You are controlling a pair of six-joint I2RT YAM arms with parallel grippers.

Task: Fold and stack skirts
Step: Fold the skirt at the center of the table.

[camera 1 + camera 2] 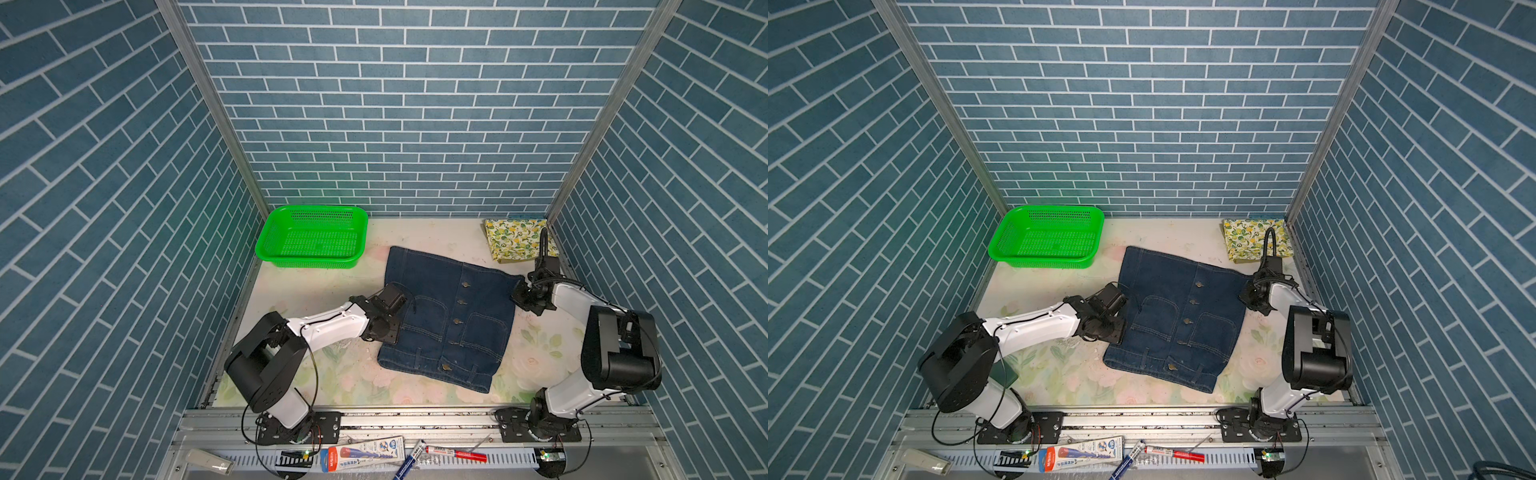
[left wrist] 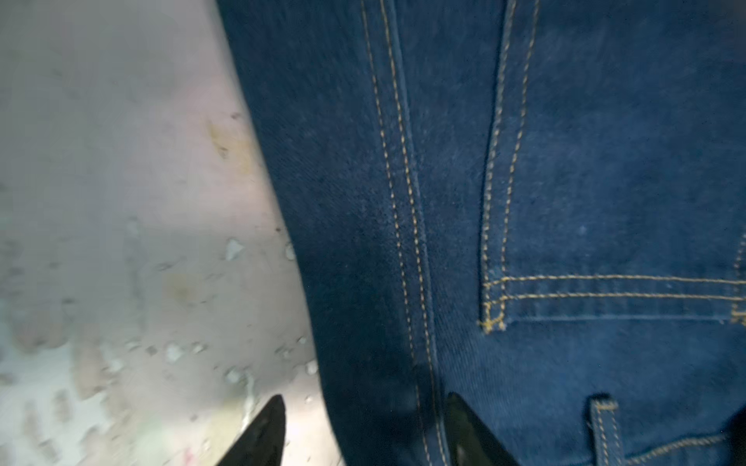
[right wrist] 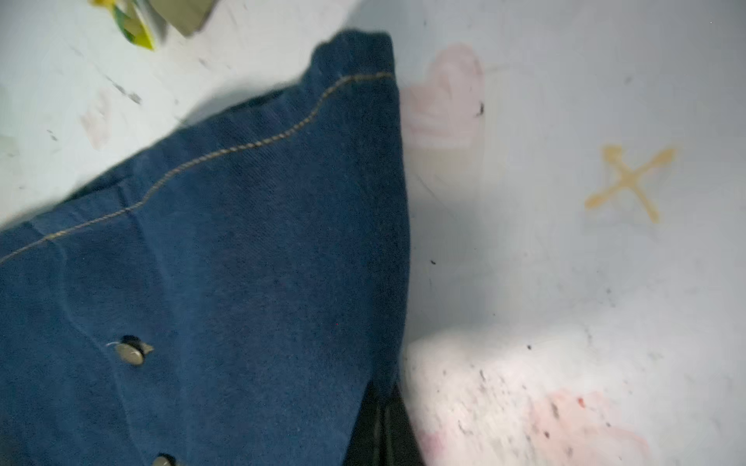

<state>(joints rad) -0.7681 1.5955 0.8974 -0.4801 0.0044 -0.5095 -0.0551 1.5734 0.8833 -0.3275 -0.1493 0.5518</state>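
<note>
Straddling the denim skirt [image 1: 449, 316] edge, left fingers [image 2: 262, 435] apart; right fingers [image 3: 381, 427] closed at opposite edge.

Skirts: three, it seems: one denim skirt [image 1: 444, 316], one lemon-print skirt [image 1: 515, 237], and an olive fold [image 3: 185, 14] under it, likely the third.
Green basket [image 1: 309, 262]: one.
Robot arms: two, the left arm [image 1: 328, 324] and the right arm [image 1: 569, 299].
Buttons [image 1: 458, 321] on the denim: five.

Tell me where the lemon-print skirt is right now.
In both top views the lemon-print skirt lies folded in the far right corner of the table, just beyond the denim skirt.
</note>
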